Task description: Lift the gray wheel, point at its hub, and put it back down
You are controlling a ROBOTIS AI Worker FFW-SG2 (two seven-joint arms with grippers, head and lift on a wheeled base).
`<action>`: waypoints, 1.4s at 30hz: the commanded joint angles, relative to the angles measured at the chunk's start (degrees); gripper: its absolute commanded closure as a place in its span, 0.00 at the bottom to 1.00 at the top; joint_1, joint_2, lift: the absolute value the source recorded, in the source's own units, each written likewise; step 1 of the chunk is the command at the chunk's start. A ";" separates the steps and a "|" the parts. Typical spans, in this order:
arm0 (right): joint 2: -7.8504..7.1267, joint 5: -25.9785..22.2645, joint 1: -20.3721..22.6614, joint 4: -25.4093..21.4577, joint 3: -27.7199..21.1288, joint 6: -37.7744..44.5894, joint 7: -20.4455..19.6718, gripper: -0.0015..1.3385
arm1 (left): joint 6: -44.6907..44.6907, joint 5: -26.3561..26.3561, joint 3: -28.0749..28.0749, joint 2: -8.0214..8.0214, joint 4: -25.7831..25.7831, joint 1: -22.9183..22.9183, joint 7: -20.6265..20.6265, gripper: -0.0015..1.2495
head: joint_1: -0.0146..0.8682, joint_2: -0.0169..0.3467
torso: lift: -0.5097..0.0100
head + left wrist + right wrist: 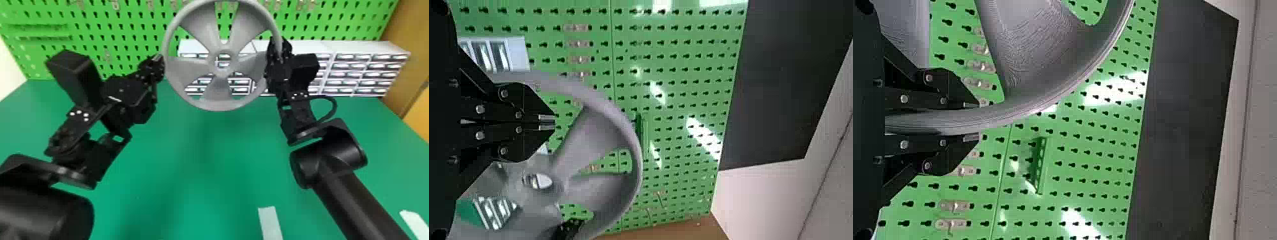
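The gray wheel (220, 103) is held up above the green table, its face turned toward the head camera and its hub near the middle. On its right rim my right gripper (277, 54) is shut; in the right wrist view the rim of the wheel (1028, 107) runs between the fingertips of the right gripper (972, 121). At the wheel's left edge is my left gripper (159, 60). The left wrist view has the left gripper (547, 122) with its fingertips together, nothing between them, and the wheel (629, 150) beyond, its hub off to one side of the tips.
A white drawer cabinet (360, 68) stands at the back of the green table (198, 178), before a green pegboard (111, 35). Pale strips (270, 223) lie on the table's near part. A wooden panel (405, 63) rises at the right.
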 commanded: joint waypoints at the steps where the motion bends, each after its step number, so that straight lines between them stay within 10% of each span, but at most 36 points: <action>1: -0.20 0.10 0.41 -0.43 -0.45 0.36 0.00 0.99 | 0.52 -0.95 2.85 -0.14 -2.55 1.84 0.07 0.98 | 0.80 0.18 | 0.81; 42: -0.81 -2.27 1.11 -2.36 0.51 2.73 1.23 0.99 | 0.26 -0.86 22.10 -0.75 5.01 3.51 -5.99 0.97 | 0.80 0.18 | 0.81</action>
